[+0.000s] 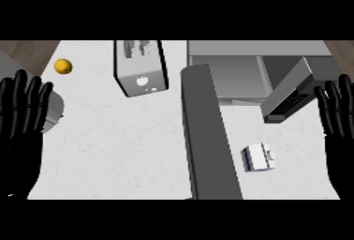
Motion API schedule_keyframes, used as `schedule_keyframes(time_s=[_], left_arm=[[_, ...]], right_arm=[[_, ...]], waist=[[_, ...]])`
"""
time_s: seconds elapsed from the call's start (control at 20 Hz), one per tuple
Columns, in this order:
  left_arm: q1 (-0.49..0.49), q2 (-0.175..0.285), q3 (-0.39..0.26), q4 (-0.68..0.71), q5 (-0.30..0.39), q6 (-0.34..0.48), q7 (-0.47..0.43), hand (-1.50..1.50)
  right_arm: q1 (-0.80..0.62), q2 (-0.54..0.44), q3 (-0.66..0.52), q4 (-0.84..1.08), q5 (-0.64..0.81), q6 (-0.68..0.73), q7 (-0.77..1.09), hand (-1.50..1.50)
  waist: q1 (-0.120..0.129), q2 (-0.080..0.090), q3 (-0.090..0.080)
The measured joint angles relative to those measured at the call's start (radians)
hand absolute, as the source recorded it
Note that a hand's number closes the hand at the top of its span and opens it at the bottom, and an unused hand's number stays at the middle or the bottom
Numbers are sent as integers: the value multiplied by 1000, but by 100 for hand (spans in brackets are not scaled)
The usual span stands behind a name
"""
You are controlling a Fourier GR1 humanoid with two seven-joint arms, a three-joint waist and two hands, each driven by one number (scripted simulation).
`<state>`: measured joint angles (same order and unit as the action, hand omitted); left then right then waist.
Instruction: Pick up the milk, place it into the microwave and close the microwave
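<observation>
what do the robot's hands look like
The left hand and the right hand are both plain black, each with long slim fingers and a thumb, and slightly glossy. No cables, markings or sleeves show.

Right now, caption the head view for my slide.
Milk carton sits beside the open microwave door; left robot hand and right robot hand rest open at the edges.

We are looking at the milk (258, 157), a small white carton with a blue edge, sitting on the counter (124, 150) just right of the grey microwave's (228, 70) door (207, 136) (a long dark slab), which is standing wide open.
</observation>
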<state>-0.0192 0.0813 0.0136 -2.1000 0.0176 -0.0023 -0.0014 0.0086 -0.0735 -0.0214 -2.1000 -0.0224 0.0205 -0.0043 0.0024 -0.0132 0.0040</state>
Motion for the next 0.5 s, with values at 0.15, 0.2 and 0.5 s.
schedule_keyframes(time_s=[0.15, 0.2, 0.5], left_arm=[[18, -15, -19, -16, -34, 15, -9, -150], [24, -28, -39, -11, -62, 33, -22, -150], [111, -69, -139, -19, -74, 197, 0, -150]], right_arm=[[36, -20, -8, -17, -56, 60, -16, -150], [58, -34, -8, -28, -87, 95, -23, -150], [181, -129, -10, -92, -280, 319, -55, -150]], waist=[[-2, 6, -2], [-5, 7, -2], [-13, 8, -3]])
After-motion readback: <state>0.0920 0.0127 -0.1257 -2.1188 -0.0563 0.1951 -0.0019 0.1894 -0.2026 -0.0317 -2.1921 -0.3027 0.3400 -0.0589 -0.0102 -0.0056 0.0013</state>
